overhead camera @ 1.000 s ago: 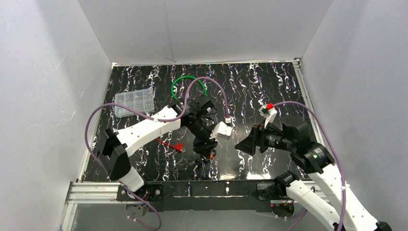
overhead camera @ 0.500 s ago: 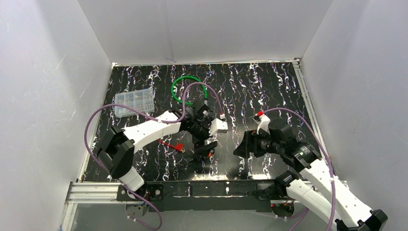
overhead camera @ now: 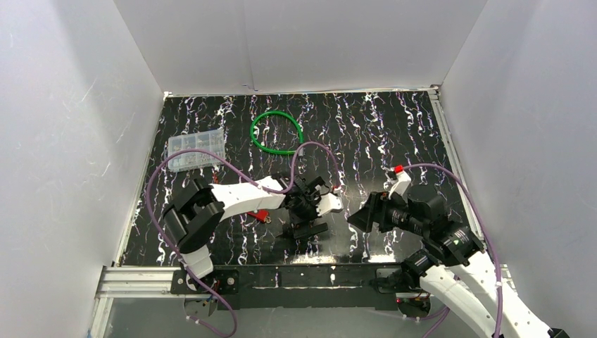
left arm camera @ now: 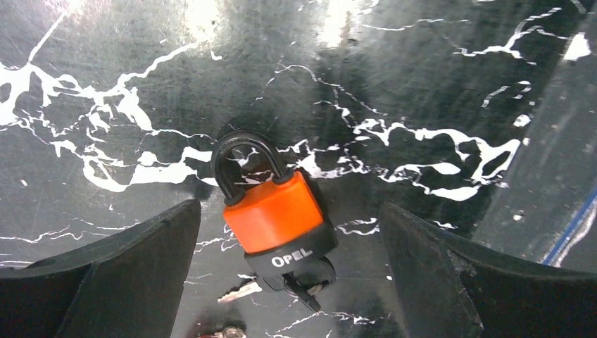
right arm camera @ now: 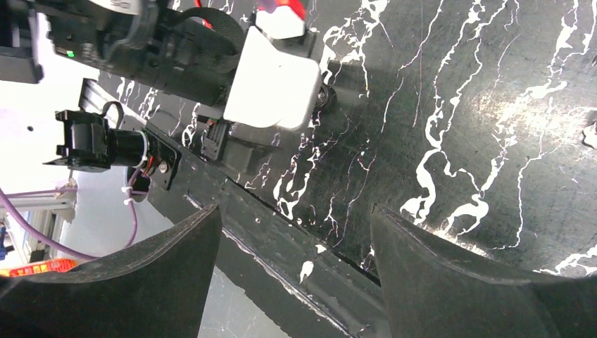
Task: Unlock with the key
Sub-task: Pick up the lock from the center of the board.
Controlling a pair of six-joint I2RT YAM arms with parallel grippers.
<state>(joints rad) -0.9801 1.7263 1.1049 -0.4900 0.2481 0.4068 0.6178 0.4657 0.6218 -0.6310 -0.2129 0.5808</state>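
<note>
An orange padlock (left arm camera: 274, 211) with a black shackle and a black "OPEL" base lies flat on the black marbled table. A key (left arm camera: 310, 287) sticks in its keyhole, and a second silver key (left arm camera: 236, 291) lies beside it. My left gripper (left arm camera: 288, 211) is open, hovering low with a finger on each side of the padlock, not touching it. In the top view the left gripper (overhead camera: 304, 227) hides the padlock. My right gripper (overhead camera: 359, 214) is open and empty to the right, facing the left gripper; it also shows in the right wrist view (right arm camera: 296, 215).
A red tag (overhead camera: 260, 215) lies just left of the left gripper. A green cable ring (overhead camera: 276, 132) and a clear plastic box (overhead camera: 197, 149) sit at the back. The black front rail (overhead camera: 296, 274) runs along the near edge, below the right gripper (right arm camera: 281, 239).
My left arm has folded in and its gripper has come down over the padlock near the front. My right gripper has stayed almost in place, shifting only slightly.
</note>
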